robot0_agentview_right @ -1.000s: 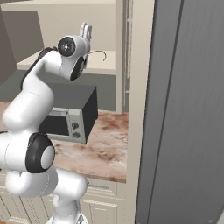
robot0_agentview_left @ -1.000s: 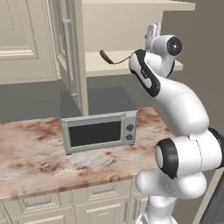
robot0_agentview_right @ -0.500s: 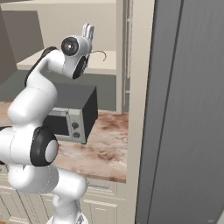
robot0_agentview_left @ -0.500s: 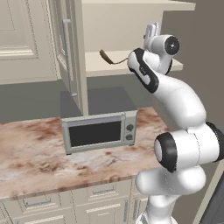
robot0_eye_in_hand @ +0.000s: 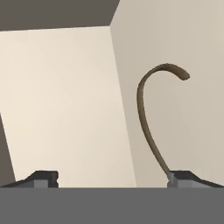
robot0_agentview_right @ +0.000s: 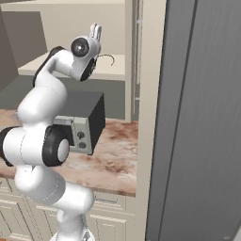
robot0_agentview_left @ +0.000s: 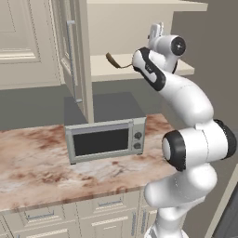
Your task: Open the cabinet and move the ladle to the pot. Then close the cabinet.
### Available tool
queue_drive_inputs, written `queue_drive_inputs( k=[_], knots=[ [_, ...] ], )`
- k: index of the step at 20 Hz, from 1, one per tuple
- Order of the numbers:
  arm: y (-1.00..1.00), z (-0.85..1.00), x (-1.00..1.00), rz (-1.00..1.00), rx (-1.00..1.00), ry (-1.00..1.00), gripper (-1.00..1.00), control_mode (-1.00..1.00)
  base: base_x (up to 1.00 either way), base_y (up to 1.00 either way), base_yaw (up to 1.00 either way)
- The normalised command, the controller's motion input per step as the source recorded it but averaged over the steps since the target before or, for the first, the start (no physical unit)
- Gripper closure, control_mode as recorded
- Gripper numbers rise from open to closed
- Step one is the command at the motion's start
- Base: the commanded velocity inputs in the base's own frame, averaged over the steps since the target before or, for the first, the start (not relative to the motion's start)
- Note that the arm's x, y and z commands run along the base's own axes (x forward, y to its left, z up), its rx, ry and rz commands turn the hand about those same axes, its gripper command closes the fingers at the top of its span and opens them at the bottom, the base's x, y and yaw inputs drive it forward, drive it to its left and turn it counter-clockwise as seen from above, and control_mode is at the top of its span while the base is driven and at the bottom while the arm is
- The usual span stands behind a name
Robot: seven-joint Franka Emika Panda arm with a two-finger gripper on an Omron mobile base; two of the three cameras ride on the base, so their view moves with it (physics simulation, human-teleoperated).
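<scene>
We see the ladle (robot0_agentview_left: 113, 60) lying on the lower shelf (robot0_agentview_left: 111, 69) of the open cabinet (robot0_agentview_left: 69, 51), its long axis running along the shelf with the handle's hooked end toward the door side and the bowl end toward our gripper (robot0_eye_in_hand: 113, 178), out of sight. In the hand view the handle (robot0_eye_in_hand: 146, 118) rises from beside one fingertip (robot0_eye_in_hand: 186, 178) and hooks over at its far end. Our fingers stand wide apart, gripping nothing, above the microwave (robot0_agentview_left: 106, 139).
</scene>
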Motion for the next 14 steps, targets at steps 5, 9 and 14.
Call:
queue_drive_inputs(
  k=[5, 9, 14],
  knots=[
    [-0.15, -0.02, 0.11, 0.1, 0.0, 0.05, -1.0, -1.0, 0.0, 0.0, 0.0],
    [-0.06, -0.01, 0.09, 0.09, -0.03, 0.24, -1.0, -1.0, 0.0, 0.0, 0.0],
    [0.0, 0.0, 0.08, 0.01, -0.08, 0.03, -1.0, -1.0, 0.0, 0.0, 0.0]
  ],
)
